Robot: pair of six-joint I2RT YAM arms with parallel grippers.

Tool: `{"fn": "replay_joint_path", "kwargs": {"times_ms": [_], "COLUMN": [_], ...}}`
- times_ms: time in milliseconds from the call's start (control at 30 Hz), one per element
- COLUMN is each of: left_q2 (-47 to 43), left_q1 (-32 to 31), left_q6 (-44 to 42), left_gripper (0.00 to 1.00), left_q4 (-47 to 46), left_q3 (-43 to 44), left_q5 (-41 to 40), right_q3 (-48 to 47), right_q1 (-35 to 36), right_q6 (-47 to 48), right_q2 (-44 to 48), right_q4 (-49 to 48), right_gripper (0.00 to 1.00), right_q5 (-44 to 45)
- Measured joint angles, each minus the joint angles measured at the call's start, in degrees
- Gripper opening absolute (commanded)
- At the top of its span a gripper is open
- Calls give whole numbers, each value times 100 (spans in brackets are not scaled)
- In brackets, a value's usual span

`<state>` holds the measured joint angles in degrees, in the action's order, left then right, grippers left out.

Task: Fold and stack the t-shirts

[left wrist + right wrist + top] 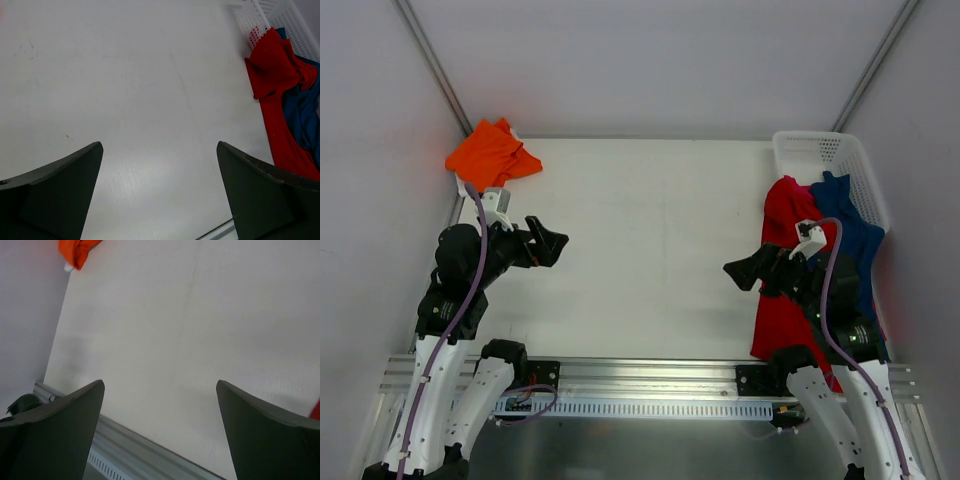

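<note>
The right arm [817,288] hides part of the red t-shirt [780,312] and the navy t-shirt [861,240].

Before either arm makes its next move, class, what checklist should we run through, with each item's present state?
1. Left gripper open, holding nothing: ok.
2. Right gripper open, holding nothing: ok.
3. Orange t-shirt folded: not ok, bunched at the far left corner.
4. Red t-shirt spread flat: not ok, crumpled against the blue t-shirt.
5. Blue t-shirt's print facing up: cannot tell.
</note>
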<state>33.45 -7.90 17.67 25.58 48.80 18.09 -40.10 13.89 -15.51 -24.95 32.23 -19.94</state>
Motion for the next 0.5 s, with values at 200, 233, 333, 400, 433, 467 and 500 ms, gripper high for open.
{"fn": "replay_joint_path", "kwargs": {"times_ms": [200, 233, 333, 400, 433, 467, 500], "left_q2": [-37, -42, -46, -35, -22, -4, 17], "left_q1": [0, 0, 0, 0, 0, 0, 0], "left_q6": [-2, 0, 0, -2, 0, 0, 0], "left_gripper": [99, 99, 99, 99, 99, 99, 99], "left_q4": [4, 4, 2, 2, 2, 0, 2], "left_q3": [-2, -2, -4, -11, -11, -17, -24], "left_q5": [24, 26, 26, 26, 26, 26, 26], "right_q3": [-341, -654, -1917, -2430, -2433, -2319, -2129], "right_q1": [28, 48, 118, 153, 153, 149, 138], "right_q6": [85, 94, -197, -514, -619, -686, -745], "right_q2": [-684, -1255, -3453, -4682, -5062, -5257, -5309], "right_q4": [81, 492, 1523, 1838, 1880, 1912, 1956], "right_gripper": [100, 99, 99, 99, 99, 99, 99], "right_q5": [1943, 2533, 4266, 5174, 5445, 5569, 5641]}}
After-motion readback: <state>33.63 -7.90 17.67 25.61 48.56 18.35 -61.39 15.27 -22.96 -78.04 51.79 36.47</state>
